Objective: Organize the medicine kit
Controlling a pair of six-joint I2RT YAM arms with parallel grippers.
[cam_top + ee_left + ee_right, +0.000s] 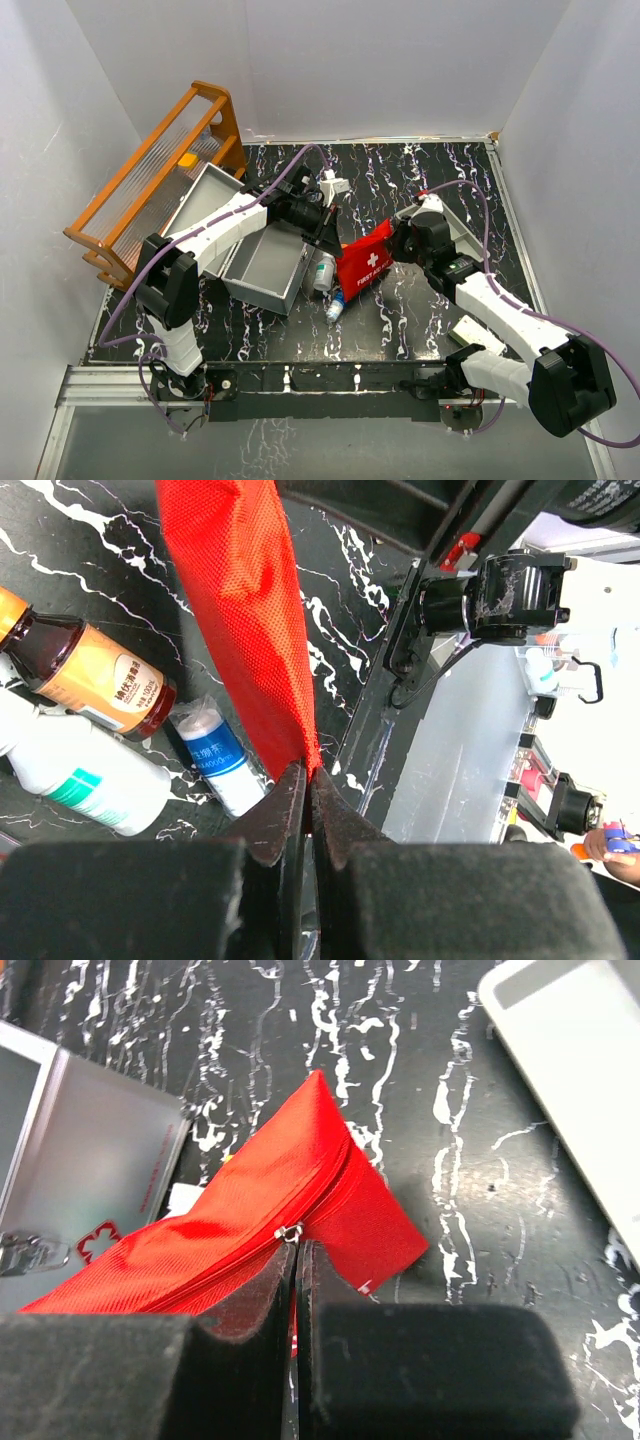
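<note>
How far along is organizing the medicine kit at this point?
Done: the medicine kit stands open. In hand: left pincer and right pincer both pinch the red pouch, the right at its zipper. Left: the brown bottle, white bottle and small tube lie outside the kit.

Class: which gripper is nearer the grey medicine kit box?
Left. The left gripper pinches the red pouch right beside the medicine kit; the right gripper grips the pouch's far end.

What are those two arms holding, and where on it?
The red pouch: left end effector pinches its fabric edge, right end effector its zipper pull.
</note>
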